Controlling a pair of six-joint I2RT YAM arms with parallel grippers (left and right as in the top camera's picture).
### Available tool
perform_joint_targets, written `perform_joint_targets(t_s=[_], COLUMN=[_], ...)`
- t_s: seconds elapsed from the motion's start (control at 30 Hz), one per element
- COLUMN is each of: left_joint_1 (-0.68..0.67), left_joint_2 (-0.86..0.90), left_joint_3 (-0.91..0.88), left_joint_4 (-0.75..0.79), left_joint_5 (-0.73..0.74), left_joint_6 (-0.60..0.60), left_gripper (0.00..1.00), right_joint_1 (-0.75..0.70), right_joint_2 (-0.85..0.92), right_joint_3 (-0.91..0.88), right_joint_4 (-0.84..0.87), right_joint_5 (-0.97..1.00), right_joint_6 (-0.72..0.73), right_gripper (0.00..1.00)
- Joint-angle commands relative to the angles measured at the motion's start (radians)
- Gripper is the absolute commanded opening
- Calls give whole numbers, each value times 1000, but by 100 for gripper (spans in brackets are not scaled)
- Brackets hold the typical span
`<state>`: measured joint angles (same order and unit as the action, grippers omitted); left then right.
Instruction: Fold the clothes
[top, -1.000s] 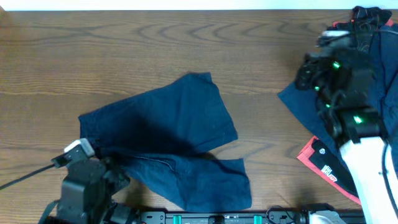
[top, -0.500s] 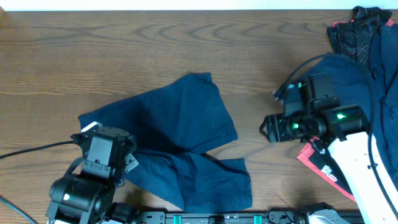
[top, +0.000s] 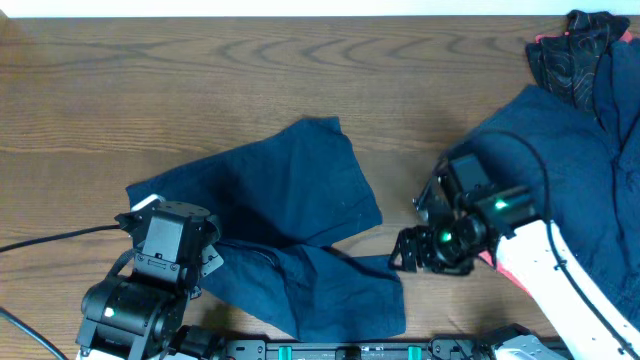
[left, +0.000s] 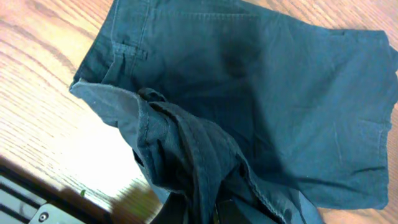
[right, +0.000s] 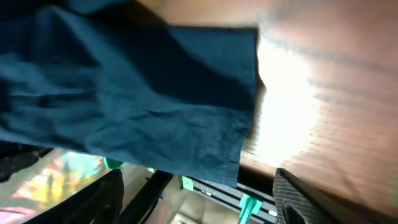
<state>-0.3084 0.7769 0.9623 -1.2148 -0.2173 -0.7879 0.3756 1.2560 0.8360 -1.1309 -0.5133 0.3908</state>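
The table (top: 150, 90) is brown wood with strong grain, and a pale strip runs along its far edge. On the near edge there is a black rail (top: 340, 351) with green parts.

The shorts (top: 270, 215) lie left of the middle, dark navy and soft. The two legs are open like a V: one goes to the far side, the other goes right along the near edge. At the waistband the cloth is bunched and the paler inner side is turned out. The left gripper (left: 231, 213) is closed on this bunched part.

The right gripper (right: 198, 180) is just beside the hem of the near leg. Its fingers stand wide apart with nothing between them. This view is blurred.

A second navy garment (top: 570, 170) covers the right side and runs out of view. Behind it lies a dark patterned cloth (top: 565, 50) with red trim.

Bare wood is free along the far side and at the left. Between the shorts and the right garment there is only a narrow strip, and the near leg ends close to the rail.
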Motion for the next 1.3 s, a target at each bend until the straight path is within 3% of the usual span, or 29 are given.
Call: perform_joint_targets(t_s=[0.0, 0.33, 0.73, 0.83, 0.93, 1.0, 1.27], left_joint_1=[5, 5, 5, 5, 5, 5, 5], left_joint_2=[-2, -2, -2, -2, -2, -2, -2], left_joint_3=[-4, -4, -4, -4, -4, -4, -4], left_joint_4=[-3, -3, -6, -6, -6, -6, -6], left_joint_5=[-26, -16, -11, -11, -11, -11, -12], left_joint_6=[-3, -2, -2, -2, -2, -2, -2], left_gripper=[6, 7, 6, 6, 6, 6, 6], right_joint_1=[13, 13, 13, 13, 13, 13, 11], right_joint_2=[6, 6, 6, 6, 6, 6, 5], right_joint_3=[-103, -323, -428, -428, -428, -428, -405], right_joint_4=[40, 306, 562, 601, 619, 626, 796], right_joint_5=[-49, -121, -135, -143, -143, -142, -149], right_joint_6=[81, 199, 338, 341, 357, 357, 320], right_gripper=[74, 70, 53, 42, 13, 1, 1])
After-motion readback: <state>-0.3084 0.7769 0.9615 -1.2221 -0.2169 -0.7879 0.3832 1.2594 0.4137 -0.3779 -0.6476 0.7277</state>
